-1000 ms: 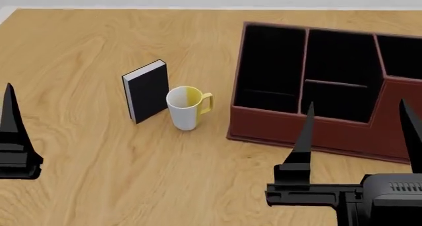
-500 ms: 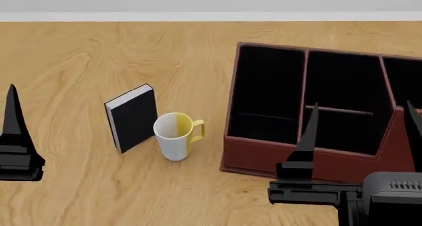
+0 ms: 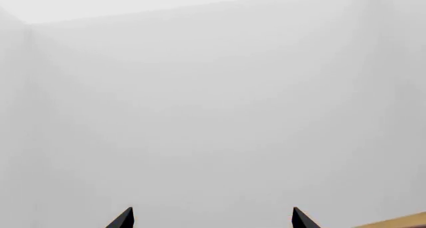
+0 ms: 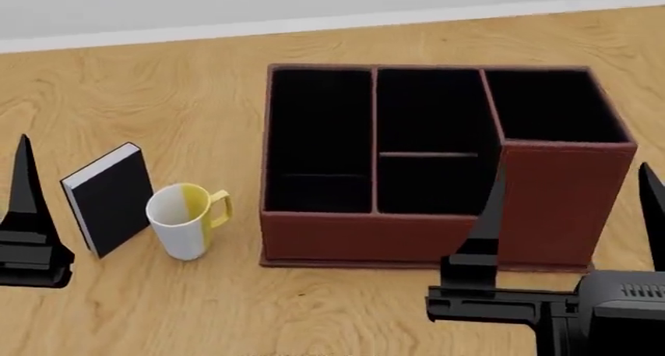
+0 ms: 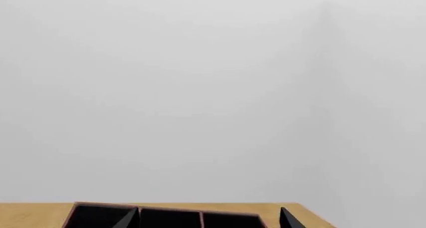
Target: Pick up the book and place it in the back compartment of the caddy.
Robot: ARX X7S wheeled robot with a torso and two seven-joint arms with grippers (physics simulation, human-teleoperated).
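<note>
Book (image 4: 109, 198): upright at left of frame, touching nothing, mug (image 4: 185, 220) just beside it.
Left gripper (image 3: 211, 219) and right gripper (image 4: 571, 216) spread wide, empty; approach from mug-free side, then caddy (image 4: 437, 235), back compartment (image 4: 428, 111).

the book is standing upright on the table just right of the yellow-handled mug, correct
Not quite. The head view shows the book standing upright on the table, but just left of the yellow-handled mug, not right of it.

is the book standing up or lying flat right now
Standing upright. The book rests on its bottom edge on the table, beside the mug, its cover facing the camera.
</note>
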